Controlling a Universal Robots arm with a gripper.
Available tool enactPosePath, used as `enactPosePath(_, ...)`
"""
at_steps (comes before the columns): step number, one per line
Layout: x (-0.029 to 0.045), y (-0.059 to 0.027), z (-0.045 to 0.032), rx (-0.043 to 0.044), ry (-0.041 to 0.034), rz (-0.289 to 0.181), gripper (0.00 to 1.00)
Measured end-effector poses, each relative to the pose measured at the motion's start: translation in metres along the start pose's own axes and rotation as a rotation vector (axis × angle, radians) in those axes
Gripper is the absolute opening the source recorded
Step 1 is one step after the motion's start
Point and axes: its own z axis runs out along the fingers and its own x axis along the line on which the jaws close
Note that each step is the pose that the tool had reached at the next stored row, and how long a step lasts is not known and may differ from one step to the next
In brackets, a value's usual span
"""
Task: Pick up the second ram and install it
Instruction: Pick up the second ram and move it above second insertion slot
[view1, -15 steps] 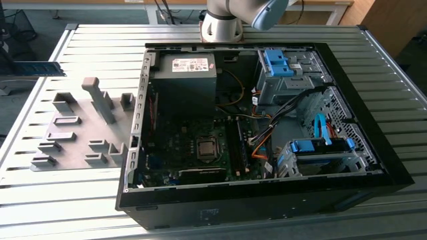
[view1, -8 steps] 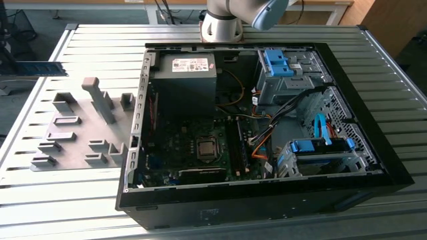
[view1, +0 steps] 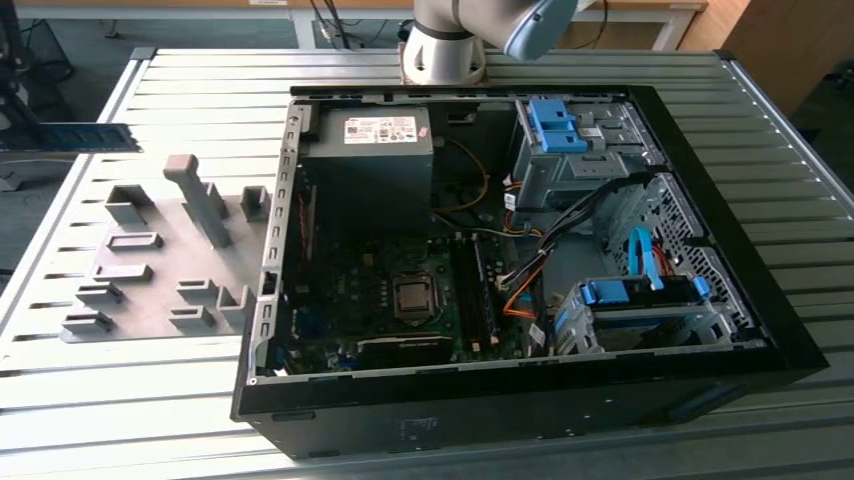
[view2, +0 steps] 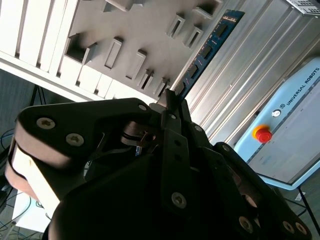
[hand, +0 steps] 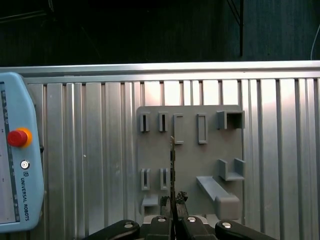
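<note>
The second ram (view2: 207, 47) is a long blue stick with black chips, and my gripper (view2: 172, 100) is shut on one end of it. In the first wrist view the ram (hand: 172, 160) shows edge-on, rising from my gripper (hand: 173, 202) above the grey holder plate (hand: 190, 150). In the exterior view the ram (view1: 74, 137) hangs level in the air at the far left, above and beyond the grey holder plate (view1: 160, 260). The open computer case (view1: 521, 250) lies to the exterior view's right of it, with dark memory slots (view1: 474, 285) beside the processor socket (view1: 414, 295).
The ribbed metal table (view1: 200, 90) carries the case and the holder plate. A light-blue teach pendant (hand: 15, 165) with a red button lies beside the plate. Inside the case are a power supply (view1: 374, 150), blue-latched drive bays (view1: 567, 130) and loose cables (view1: 534, 270). The arm's base (view1: 447, 45) stands behind the case.
</note>
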Motion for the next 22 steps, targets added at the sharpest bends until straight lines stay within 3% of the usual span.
enactPosePath(22, -0.0003, -0.0087, -0.0001, 0.0000, 0.0000, 0.000, 0.14)
